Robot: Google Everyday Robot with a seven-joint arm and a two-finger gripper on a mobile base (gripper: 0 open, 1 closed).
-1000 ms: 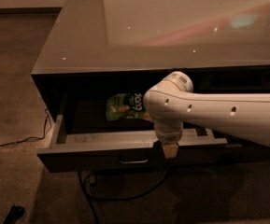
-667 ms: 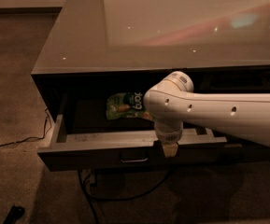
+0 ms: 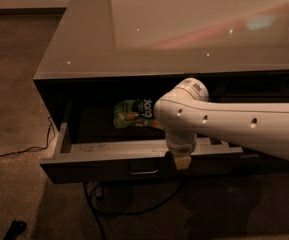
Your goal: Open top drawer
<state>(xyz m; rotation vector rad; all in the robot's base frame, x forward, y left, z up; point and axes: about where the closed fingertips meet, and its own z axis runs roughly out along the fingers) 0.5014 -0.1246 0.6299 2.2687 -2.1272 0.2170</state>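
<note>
The top drawer (image 3: 89,168) is pulled partly out from under the counter; it has a dark front, grey inner sides and a small metal loop handle (image 3: 144,172) at its centre. A green snack bag (image 3: 134,113) lies inside on the drawer floor. My white arm comes in from the right, and my gripper (image 3: 182,161) hangs down at the drawer's front edge, just right of the handle.
The glossy grey counter top (image 3: 184,29) overhangs the drawer. A black cable (image 3: 19,151) runs across the brown floor at the left, and more cable (image 3: 134,209) loops under the drawer. A small dark object (image 3: 15,230) lies on the floor at the bottom left.
</note>
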